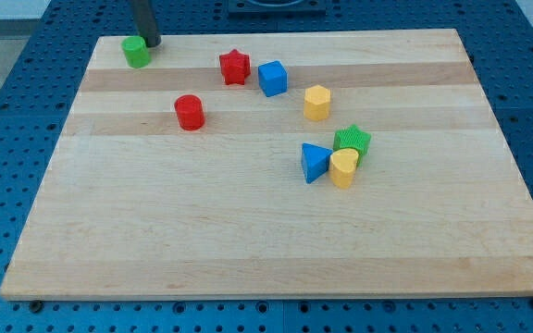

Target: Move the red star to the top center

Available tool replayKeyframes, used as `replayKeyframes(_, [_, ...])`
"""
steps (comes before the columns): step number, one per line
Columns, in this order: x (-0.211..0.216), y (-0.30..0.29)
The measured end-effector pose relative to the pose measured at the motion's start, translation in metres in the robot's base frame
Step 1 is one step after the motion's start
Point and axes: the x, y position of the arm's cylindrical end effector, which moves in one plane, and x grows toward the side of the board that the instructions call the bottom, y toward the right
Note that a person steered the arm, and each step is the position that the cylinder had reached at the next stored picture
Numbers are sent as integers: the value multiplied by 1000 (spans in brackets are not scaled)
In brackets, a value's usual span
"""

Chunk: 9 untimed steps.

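Observation:
The red star [234, 67] lies on the wooden board [248, 231] near the view's top, left of centre. A blue cube [272, 78] sits just to its right, nearly touching. My tip [151, 43] is at the board's top left corner, right beside a green cylinder [136, 52] and touching or almost touching its right side. The tip is well to the left of the red star.
A red cylinder [190, 112] lies below and left of the star. A yellow hexagonal block [316, 102] is right of the blue cube. A blue triangle [315, 162], a green star [353, 141] and a yellow block [343, 168] cluster at centre right.

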Motion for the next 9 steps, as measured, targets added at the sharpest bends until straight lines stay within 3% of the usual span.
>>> replayKeyframes(5, [2, 33])
replayKeyframes(9, [79, 34])
